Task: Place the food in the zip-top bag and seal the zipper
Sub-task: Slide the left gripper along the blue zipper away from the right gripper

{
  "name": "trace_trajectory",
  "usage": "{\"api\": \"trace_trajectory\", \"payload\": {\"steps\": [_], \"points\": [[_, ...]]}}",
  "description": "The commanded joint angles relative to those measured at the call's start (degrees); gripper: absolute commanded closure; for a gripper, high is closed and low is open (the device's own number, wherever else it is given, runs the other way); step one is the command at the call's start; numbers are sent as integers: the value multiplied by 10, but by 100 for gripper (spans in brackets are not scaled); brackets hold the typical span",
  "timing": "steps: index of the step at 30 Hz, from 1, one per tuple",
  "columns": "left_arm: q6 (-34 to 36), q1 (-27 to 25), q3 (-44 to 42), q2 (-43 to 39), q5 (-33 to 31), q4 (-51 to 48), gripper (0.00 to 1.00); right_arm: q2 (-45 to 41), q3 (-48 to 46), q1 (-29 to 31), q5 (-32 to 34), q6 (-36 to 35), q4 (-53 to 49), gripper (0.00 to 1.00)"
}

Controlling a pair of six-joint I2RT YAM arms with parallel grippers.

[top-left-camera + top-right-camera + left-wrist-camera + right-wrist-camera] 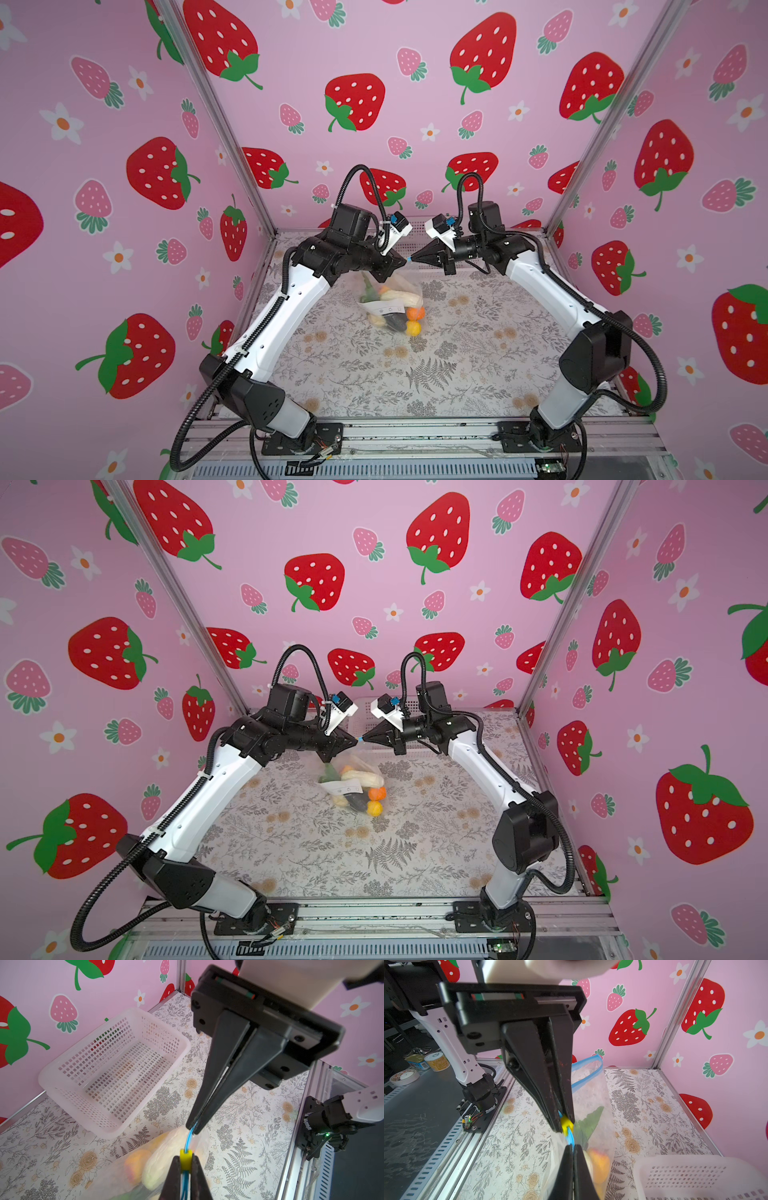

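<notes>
Top views: the left arm reaches inward over the desk (478, 332), its left gripper (400, 261) clamped on the yellow slider (185, 1159). Just right, tip to tip, the right gripper (417, 258) pinches the blue zipper (188, 1140). The zip-top bag (400, 286) hangs beneath, food (395, 321) inside.

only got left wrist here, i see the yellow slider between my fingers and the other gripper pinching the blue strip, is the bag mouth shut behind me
Observer: No. In the right wrist view the zipper beyond the left gripper gapes in an open loop.
Operator: ok and is all the food in
Observer: In both top views the food sits low in the zip-top bag, with green, white, orange, dark and yellow pieces. I see none outside it.
</notes>
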Motion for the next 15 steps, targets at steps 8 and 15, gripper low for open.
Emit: {"api": "trace_trajectory", "payload": {"steps": [8,15], "points": [[14,5,1,-26,-57,-45,100,-34,2,-31,11,-12,-8,100],[12,6,-1,-33,-68,-47,100,-40,3,-40,21,-14,-17,100]]}}
